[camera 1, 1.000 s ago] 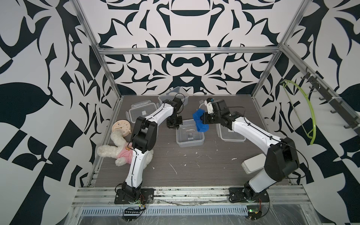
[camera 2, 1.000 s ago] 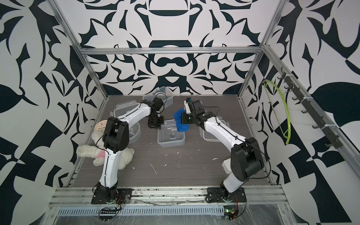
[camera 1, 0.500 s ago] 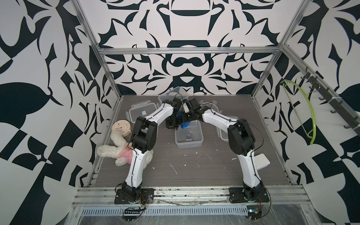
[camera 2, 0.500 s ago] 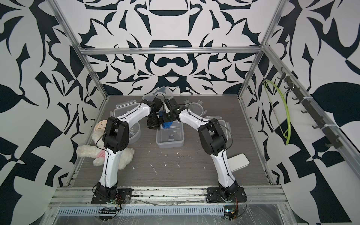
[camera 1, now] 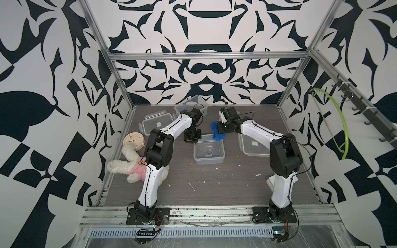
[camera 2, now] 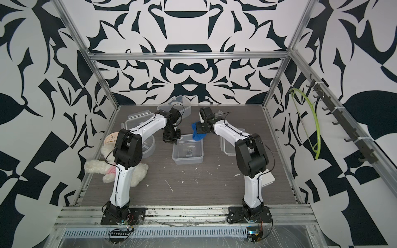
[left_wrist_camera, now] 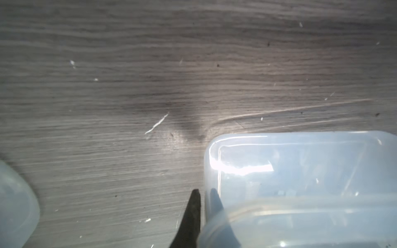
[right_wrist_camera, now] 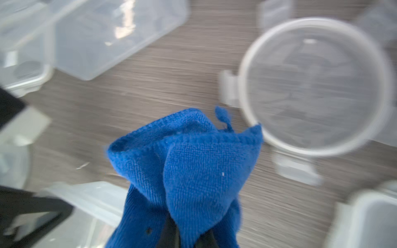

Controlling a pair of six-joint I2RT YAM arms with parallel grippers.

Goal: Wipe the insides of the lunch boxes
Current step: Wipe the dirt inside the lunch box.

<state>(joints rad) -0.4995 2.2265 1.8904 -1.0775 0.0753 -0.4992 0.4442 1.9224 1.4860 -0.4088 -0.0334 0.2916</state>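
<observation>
**Left gripper** (camera 1: pixel 193 140): fingers (left_wrist_camera: pixel 193 214) clamped across one wall of the middle box (camera 1: pixel 209 150), one outside and one inside, at its far left corner.

**Right gripper** (camera 1: pixel 219 130): fingers closed on a bunched blue cloth (right_wrist_camera: pixel 189 171). The cloth hangs over the far right corner of the same box; whether it touches the rim cannot be told.

**Middle box**: open, upright, at the centre of the table (camera 1: pixel 214 189), with a small dark mark on its floor.

**Back box** (camera 1: pixel 192 106): open, tilted, against the rear wall behind the left arm.

**Round box** (camera 2: pixel 148 145): open, just beside the left arm's elbow and partly hidden by it.

**Round lid** (right_wrist_camera: pixel 315 85): flat on the table, blurred.

**Clip lid** (camera 1: pixel 155 124): flat, left rear.

**Clock** (camera 1: pixel 134 140) and **plush toy** (camera 1: pixel 129 167): left edge, touching each other.

**Table**: scattered white scraps.
</observation>
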